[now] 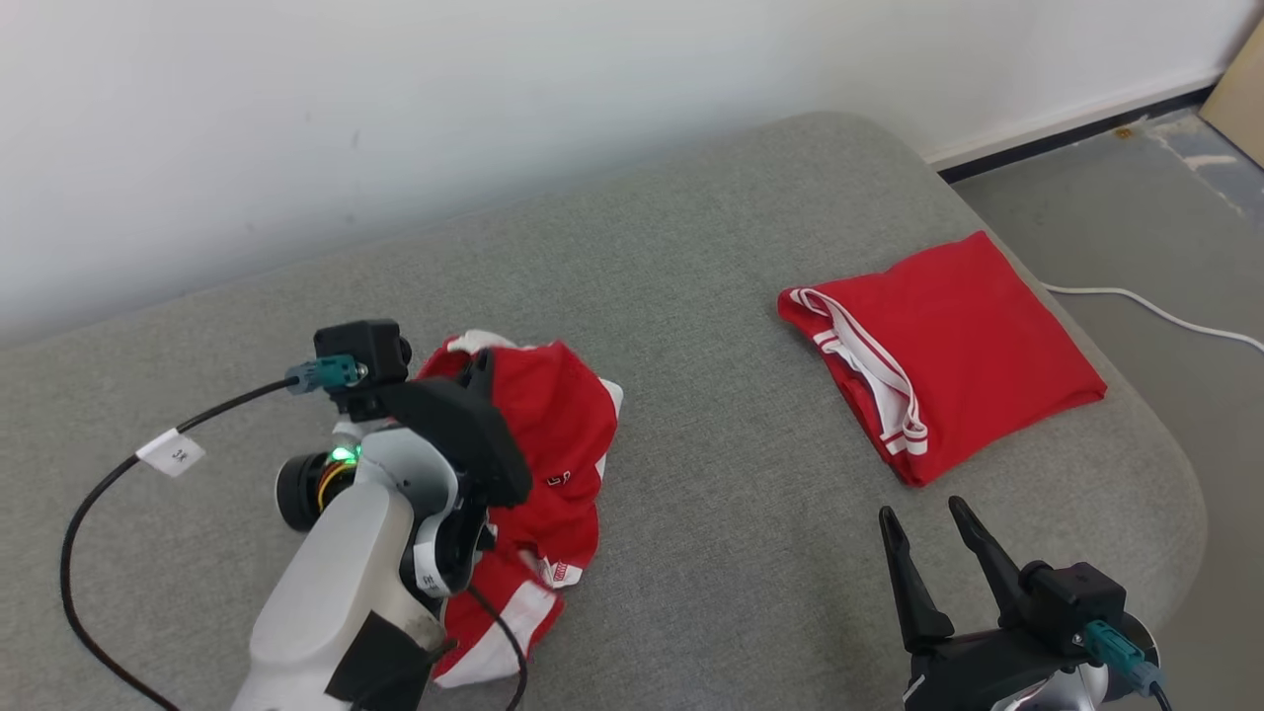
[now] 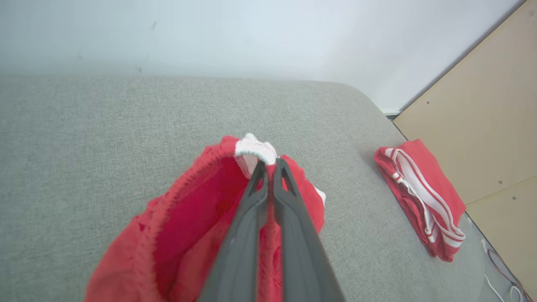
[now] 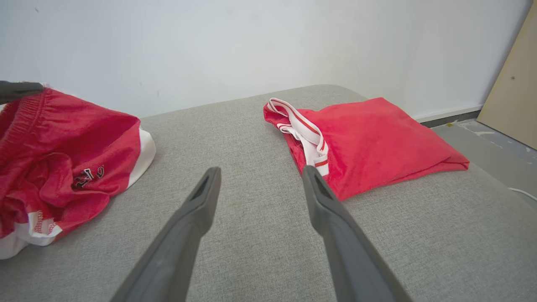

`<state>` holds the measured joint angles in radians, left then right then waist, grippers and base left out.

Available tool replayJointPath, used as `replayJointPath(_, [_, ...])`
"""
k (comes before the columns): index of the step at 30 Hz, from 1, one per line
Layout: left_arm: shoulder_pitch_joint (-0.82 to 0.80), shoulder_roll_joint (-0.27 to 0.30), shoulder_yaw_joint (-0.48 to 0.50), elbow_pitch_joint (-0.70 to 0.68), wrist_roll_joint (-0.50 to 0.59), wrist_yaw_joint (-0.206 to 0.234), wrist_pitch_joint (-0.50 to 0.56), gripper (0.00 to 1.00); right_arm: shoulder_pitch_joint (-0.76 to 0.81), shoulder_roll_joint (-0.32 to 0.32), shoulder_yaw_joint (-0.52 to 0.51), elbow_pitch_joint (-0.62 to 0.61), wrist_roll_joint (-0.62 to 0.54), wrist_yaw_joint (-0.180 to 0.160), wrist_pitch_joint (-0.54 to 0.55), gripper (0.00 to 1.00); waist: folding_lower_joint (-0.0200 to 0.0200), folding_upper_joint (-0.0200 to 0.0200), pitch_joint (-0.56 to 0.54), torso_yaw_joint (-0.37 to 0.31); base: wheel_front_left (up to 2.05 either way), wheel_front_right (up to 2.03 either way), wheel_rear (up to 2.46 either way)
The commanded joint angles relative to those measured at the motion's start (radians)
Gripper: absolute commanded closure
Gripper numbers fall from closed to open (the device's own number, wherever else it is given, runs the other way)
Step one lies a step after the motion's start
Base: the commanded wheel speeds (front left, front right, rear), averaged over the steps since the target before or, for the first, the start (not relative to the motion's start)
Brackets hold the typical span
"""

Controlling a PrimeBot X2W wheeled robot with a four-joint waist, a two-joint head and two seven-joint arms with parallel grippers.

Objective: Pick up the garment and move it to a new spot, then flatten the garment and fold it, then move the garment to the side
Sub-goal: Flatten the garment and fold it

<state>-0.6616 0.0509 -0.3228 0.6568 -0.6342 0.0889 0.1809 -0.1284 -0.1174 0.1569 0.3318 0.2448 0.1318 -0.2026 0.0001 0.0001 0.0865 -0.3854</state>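
Left pincer (image 2: 270, 161) closed, gripping the white-trimmed edge of the crumpled red garment (image 1: 563, 425). Garment lay bunched on the left part of the grey padded surface (image 1: 691, 296), with the gripped edge drawn up into a peak. White trim and a small logo showed. Right pincer (image 1: 920, 510) open, nothing between its fingers, over the near right of the surface. A second red garment (image 1: 968, 355), folded, lay at the far right, well apart from the first.

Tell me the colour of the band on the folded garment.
White band with a red stripe; clearest in right wrist view.
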Motion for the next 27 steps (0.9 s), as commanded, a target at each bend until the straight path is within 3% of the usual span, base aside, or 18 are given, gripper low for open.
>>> replayJointPath(1, [-0.019,0.001,-0.003,-0.014,-0.022,-0.014,-0.021,1.00,-0.003,-0.007,-0.002,-0.003,-0.001,-0.002,0.001,0.00,-0.0001,-0.0001,-0.011,0.009,0.00,0.00,0.00])
replayJointPath(6, [-0.059,0.000,-0.059,-0.118,-0.152,-0.094,-0.052,1.00,0.012,-0.013,-0.003,-0.010,-0.004,-0.002,0.011,0.00,-0.0001,-0.0001,-0.036,0.031,0.00,0.00,0.00])
replayJointPath(13, [-0.160,0.000,-0.147,-0.338,-0.295,-0.118,-0.142,1.00,0.028,-0.023,-0.010,-0.018,0.003,-0.002,0.023,0.00,-0.0001,-0.0001,-0.067,0.078,0.00,0.00,0.00])
replayJointPath(17, [-0.187,0.000,-0.177,-0.425,-0.369,-0.105,-0.185,1.00,0.037,-0.024,-0.015,-0.023,0.003,-0.002,0.023,0.00,-0.0001,-0.0001,-0.077,0.106,0.00,0.00,0.00])
replayJointPath(21, [-0.150,0.007,-0.202,-0.432,-0.375,-0.075,-0.171,1.00,0.046,-0.020,-0.016,-0.028,0.005,-0.003,0.025,0.00,-0.0001,-0.0001,-0.080,0.139,0.00,0.00,0.00])
replayJointPath(27, [0.028,0.096,-0.225,-0.357,-0.380,-0.013,-0.119,1.00,0.048,-0.013,-0.014,-0.038,-0.001,-0.003,0.032,0.00,-0.0001,-0.0001,-0.076,0.189,0.00,0.00,0.00])
